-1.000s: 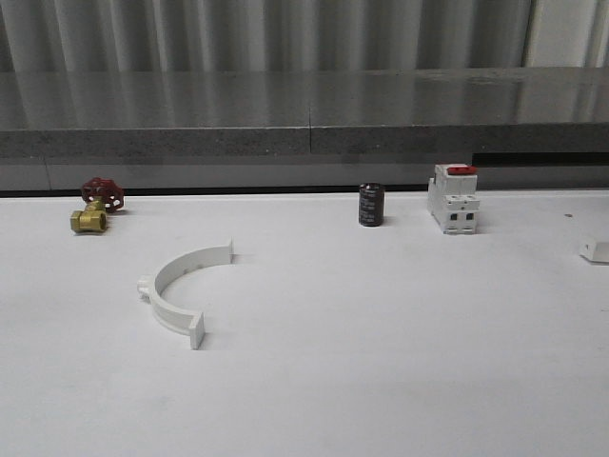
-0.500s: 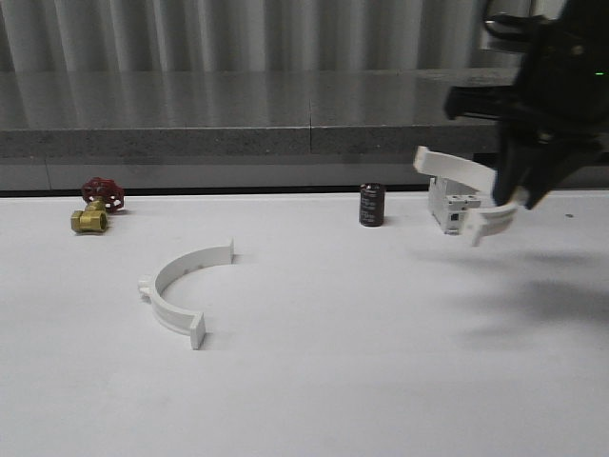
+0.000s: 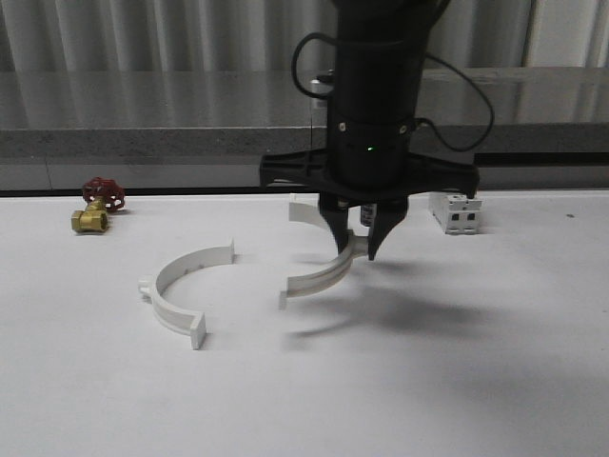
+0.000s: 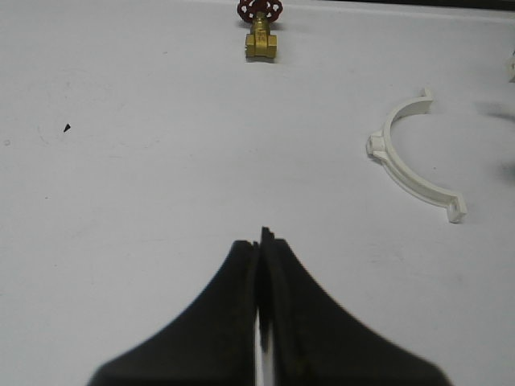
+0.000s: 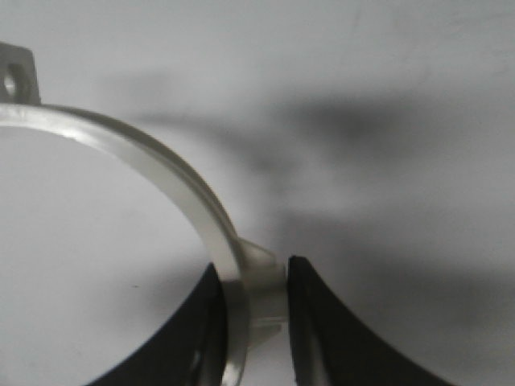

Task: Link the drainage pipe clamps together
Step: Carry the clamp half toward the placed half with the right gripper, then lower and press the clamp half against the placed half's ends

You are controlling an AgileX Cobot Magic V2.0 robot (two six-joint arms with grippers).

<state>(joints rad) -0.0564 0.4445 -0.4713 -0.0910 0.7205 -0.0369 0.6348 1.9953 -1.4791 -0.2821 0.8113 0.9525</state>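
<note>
One white drainage pipe clamp half (image 3: 181,286) lies flat on the white table at the left, its open side facing right; the left wrist view also has this half (image 4: 412,158). My right gripper (image 3: 359,248) hangs over the table's middle, shut on the second clamp half (image 3: 319,271), which is held above the table just right of the lying half, open side toward it. In the right wrist view the fingers pinch the held half (image 5: 161,173) at its side lug. My left gripper (image 4: 262,241) is shut on nothing, over bare table.
A brass valve with red handwheel (image 3: 95,205) stands at the far left. A white breaker (image 3: 455,211) stands behind the right arm at the back right. A grey ledge (image 3: 190,143) runs along the table's far edge.
The right arm came in from the right with the second clamp half and carried it leftward to the table's middle, close to the lying half. It now hides the dark cylinder.
</note>
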